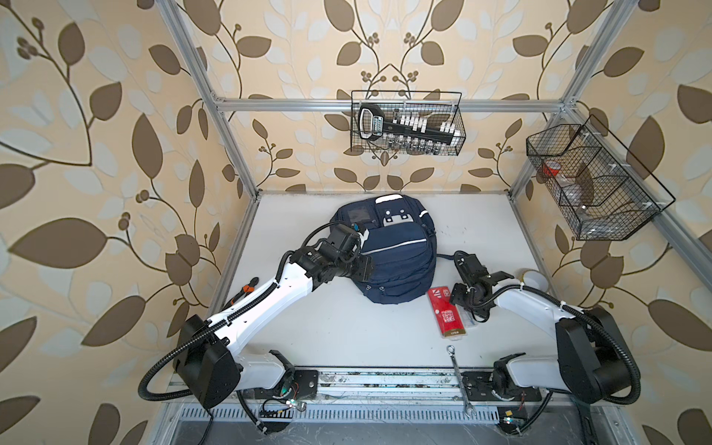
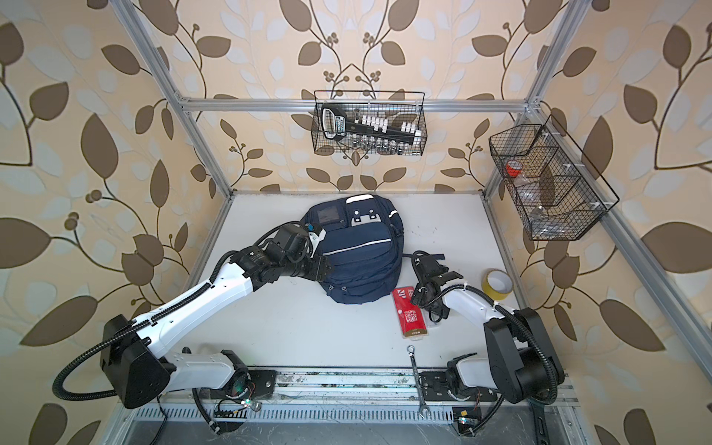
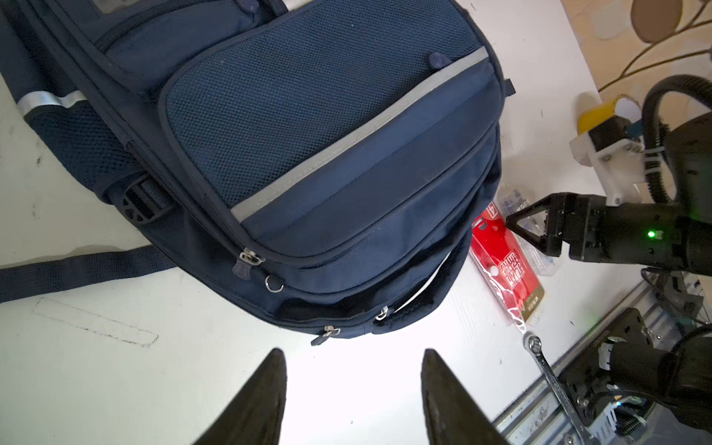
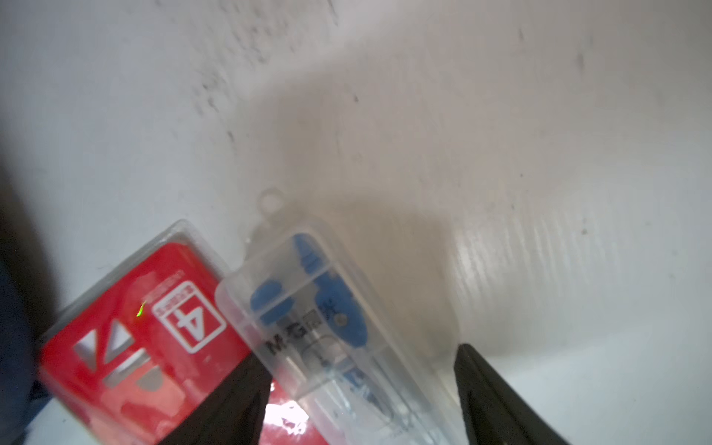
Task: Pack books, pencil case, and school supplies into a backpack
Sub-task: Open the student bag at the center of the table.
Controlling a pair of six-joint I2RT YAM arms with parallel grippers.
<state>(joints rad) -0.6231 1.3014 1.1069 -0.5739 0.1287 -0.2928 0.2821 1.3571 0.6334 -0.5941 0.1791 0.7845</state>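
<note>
Nearest you, a wrench (image 1: 458,377) lies across the front rail by the right arm's base; it is no part of this job.

Just beyond it the red-labelled box (image 1: 449,316) lies flat on the bench (image 1: 346,335), label up. Its long axis runs near to far. The far end tips slightly to your left and sits just beside the near corner of the backpack (image 1: 397,262). Along the box's right side lies a clear case (image 4: 346,346) with blue parts inside, roughly parallel to it. In the right wrist view the case's edge overlaps the box.

Your right hand (image 4: 360,354) is down over that case, released, with one finger on either side of its narrow width and no pinch yet. Straddling it the short way is, I judge, what will let a close catch it.

Your left hand (image 3: 352,354) hangs released and empty over bare bench, just off the backpack's edge by the zip pulls. I judge it is placed there to steady or open the bag.

The backpack lies flat with its front pockets up, long axis near to far, white-patched end toward the far wall. A seam at its near end seems to gape slightly, but I cannot tell what is inside. No books, pencil pouch or calculator show on the bench, so I judge they are already packed.

Orange-handled pliers (image 1: 246,289) and a yellow tape roll (image 2: 497,285) sit out at the sides. Two wire baskets (image 1: 408,123) hang farthest back.
</note>
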